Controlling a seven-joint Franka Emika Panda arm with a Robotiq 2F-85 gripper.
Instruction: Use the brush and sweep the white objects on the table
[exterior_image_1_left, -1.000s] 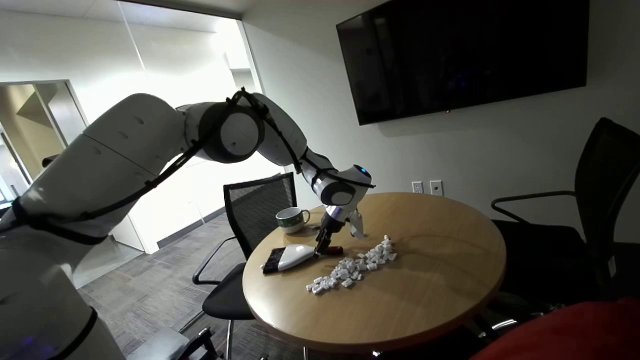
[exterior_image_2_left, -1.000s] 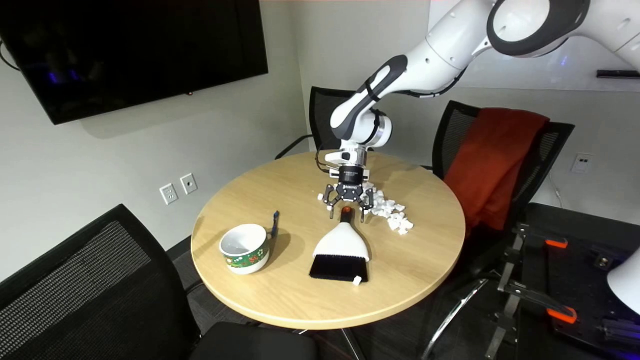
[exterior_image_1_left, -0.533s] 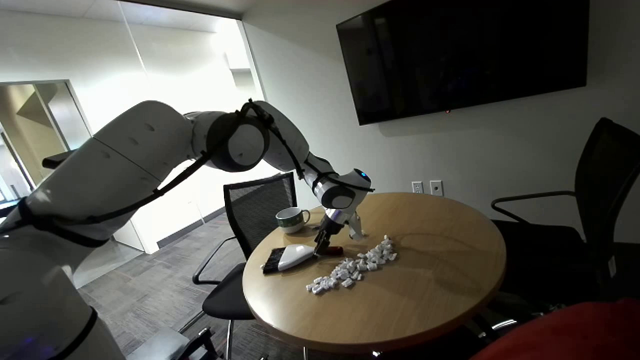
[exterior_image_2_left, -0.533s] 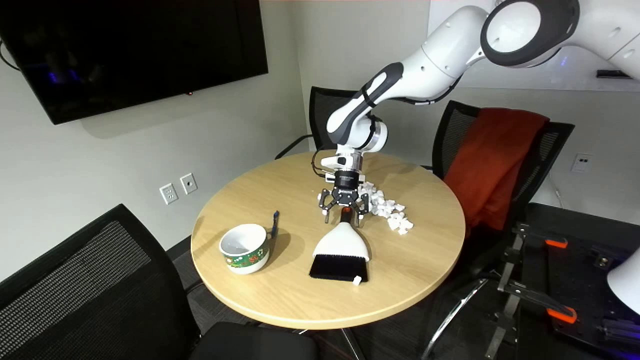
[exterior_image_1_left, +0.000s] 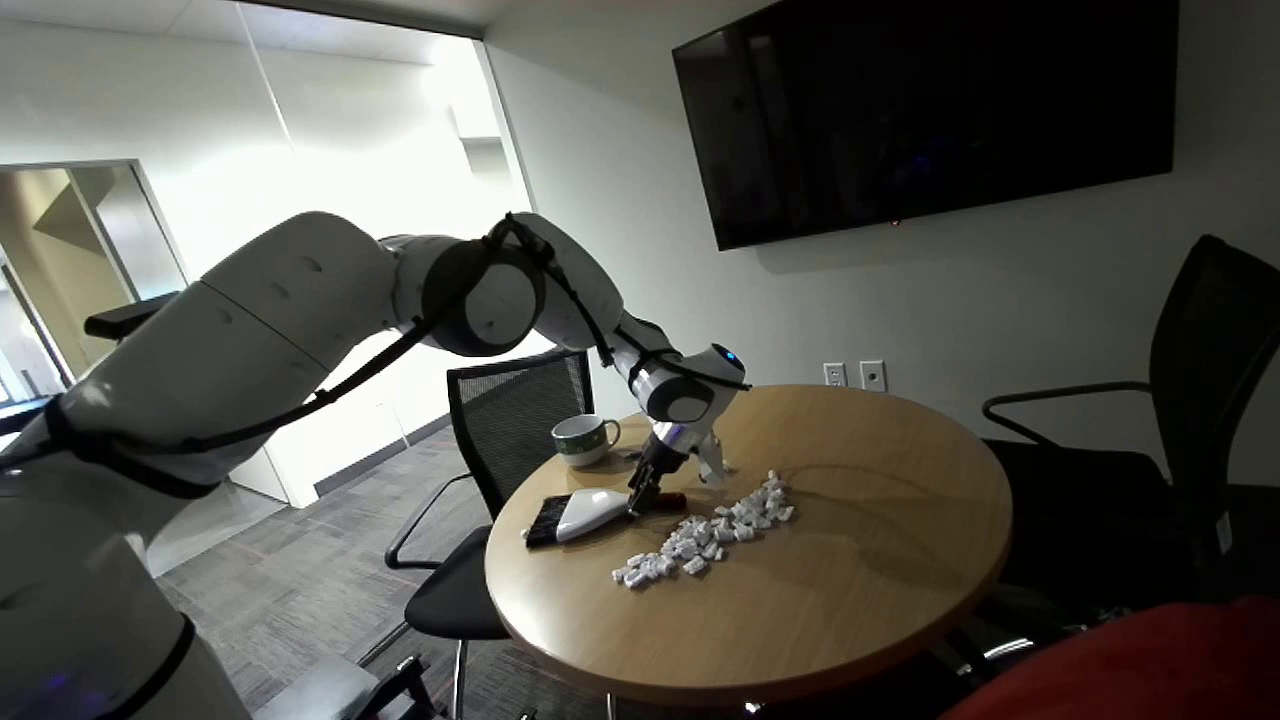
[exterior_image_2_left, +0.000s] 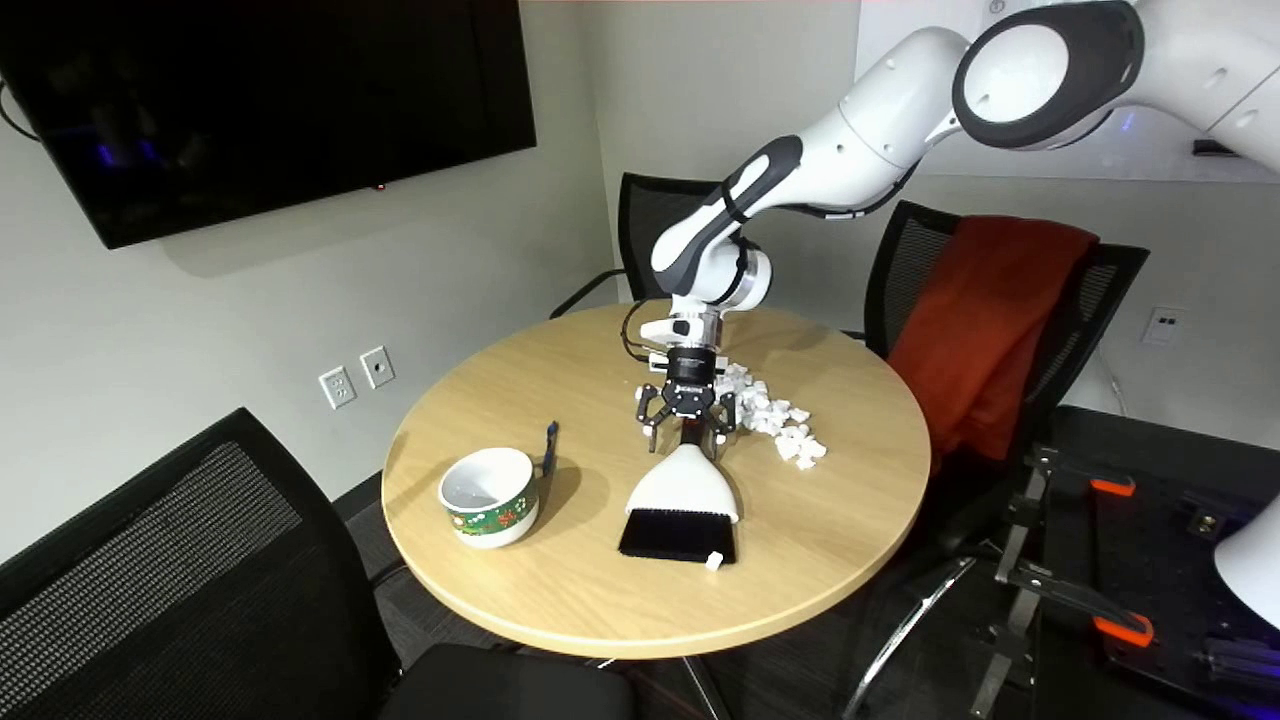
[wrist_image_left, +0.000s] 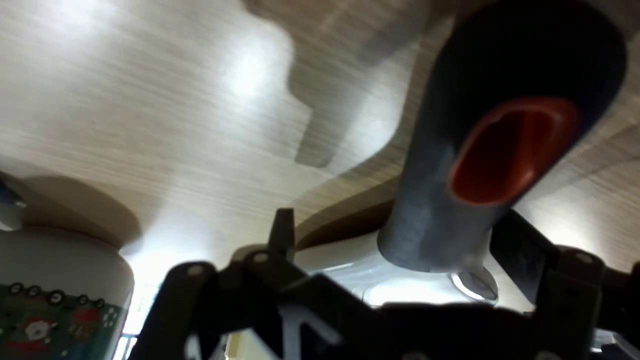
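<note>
Many white bits (exterior_image_2_left: 762, 408) lie right of centre on the tabletop (exterior_image_2_left: 580, 600) in an exterior view, the brush (exterior_image_2_left: 684, 488) below centre. Jaws spread wide, the hand (exterior_image_2_left: 686, 441) straddles the handle (wrist_image_left: 425, 225) without gripping.

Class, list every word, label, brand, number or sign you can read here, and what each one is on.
No text is legible.
Gripper: pale marks like lettering, too small to read.
Mug: printed figures, no words made out.
White panel: round mark, too small to make out.
</note>
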